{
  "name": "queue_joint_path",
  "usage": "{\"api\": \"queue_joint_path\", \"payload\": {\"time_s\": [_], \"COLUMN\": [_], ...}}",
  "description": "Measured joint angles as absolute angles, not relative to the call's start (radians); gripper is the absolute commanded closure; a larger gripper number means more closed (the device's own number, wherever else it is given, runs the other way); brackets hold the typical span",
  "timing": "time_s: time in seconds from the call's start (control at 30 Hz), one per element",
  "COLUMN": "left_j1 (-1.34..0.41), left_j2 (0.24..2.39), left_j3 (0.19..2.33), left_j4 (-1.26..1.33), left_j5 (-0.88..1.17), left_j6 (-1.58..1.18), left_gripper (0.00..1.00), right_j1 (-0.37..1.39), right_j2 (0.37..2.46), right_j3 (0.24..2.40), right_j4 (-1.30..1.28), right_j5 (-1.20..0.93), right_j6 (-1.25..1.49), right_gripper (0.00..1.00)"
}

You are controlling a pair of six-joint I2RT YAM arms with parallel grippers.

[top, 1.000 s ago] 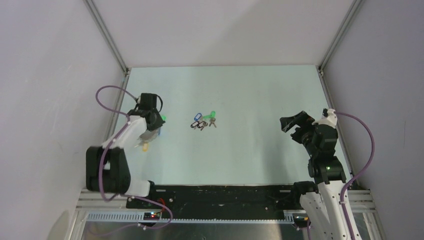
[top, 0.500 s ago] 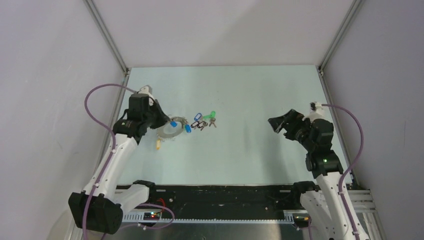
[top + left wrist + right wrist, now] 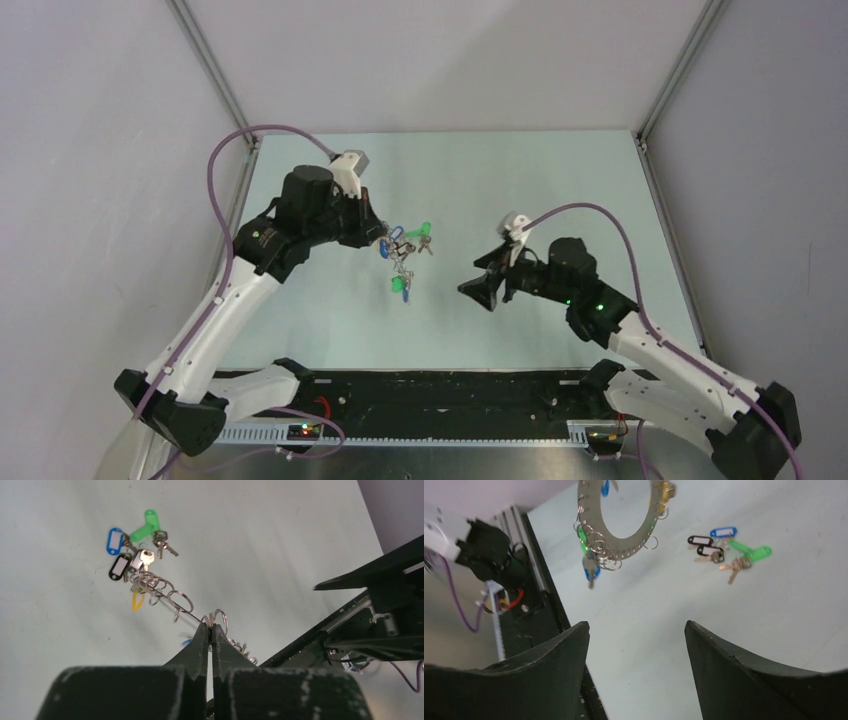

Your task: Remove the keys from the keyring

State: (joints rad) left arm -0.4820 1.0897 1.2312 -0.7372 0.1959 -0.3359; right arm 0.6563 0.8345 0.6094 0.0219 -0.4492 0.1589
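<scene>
left gripper [image 3: 210,626]: clenched tight on the rim of the ring [image 3: 624,549], jaws squeezed together with just the thin metal edge between them.

ring: up off the table [image 3: 560,180], a bit left of the middle, hanging from that one pinch. from the right wrist view it faced the other arm almost flat on. my guess is that was on purpose, so the rim and whatever dangled off it were easy to see and reach.

hanging keys [image 3: 589,567]: a green tag and a blue one drooped from the low left part of the rim, something yellow sat on the opposite side, and lots of small bare split rings ran along the edge.

loose keys [image 3: 405,240]: a little heap flat on the table just far of the ring in the top view, with blue, black and green tags. looked like they were already off, so i'd call the job partway done.

right gripper [image 3: 636,627]: jaws apart, nothing in them, pointed left at the ring from the right. near it but not touching.

next, i reckon: close on the green/blue pair and work it off while the left held firm.

risk: the ring was only held at one spot on the edge, so a tug could swing or twist it.
</scene>
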Motion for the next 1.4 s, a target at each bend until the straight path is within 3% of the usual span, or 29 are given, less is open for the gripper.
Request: {"api": "queue_joint_path", "payload": {"time_s": [0.37, 0.67, 1.03, 1.1, 1.17, 1.23, 1.33, 1.4], "left_j1": [-0.596, -0.662, -0.700, -0.702, -0.705, -0.707, -0.708, -0.707], "left_j2": [1.156, 1.204, 1.217, 1.217, 1.217, 1.217, 1.216, 1.215], "left_j3": [1.373, 1.418, 1.469, 1.478, 1.489, 1.503, 1.518, 1.518], "left_j4": [-0.761, -0.773, -0.773, -0.773, -0.775, -0.774, -0.777, -0.780], "left_j5": [0.101, -0.025, -0.074, -0.073, -0.069, -0.057, -0.042, -0.042], "left_j6": [-0.309, -0.324, -0.325, -0.325, -0.325, -0.327, -0.332, -0.332], "left_gripper": [1.00, 1.00, 1.00, 1.00, 1.00, 1.00, 0.95, 0.47], "right_j1": [0.975, 1.000, 1.005, 1.006, 1.006, 1.006, 1.007, 1.005], "right_j2": [0.996, 1.079, 1.198, 1.212, 1.226, 1.247, 1.271, 1.272], "right_j3": [0.669, 0.730, 0.833, 0.835, 0.839, 0.852, 0.868, 0.874], "right_j4": [0.205, 0.385, 0.394, 0.393, 0.391, 0.386, 0.376, 0.367], "right_j5": [-0.139, 0.043, 0.044, 0.044, 0.046, 0.051, 0.083, 0.099], "right_j6": [-0.166, -0.204, -0.221, -0.225, -0.232, -0.245, -0.266, -0.277], "right_gripper": [0.17, 0.17, 0.27, 0.33, 0.49, 0.94, 1.00, 1.00]}}
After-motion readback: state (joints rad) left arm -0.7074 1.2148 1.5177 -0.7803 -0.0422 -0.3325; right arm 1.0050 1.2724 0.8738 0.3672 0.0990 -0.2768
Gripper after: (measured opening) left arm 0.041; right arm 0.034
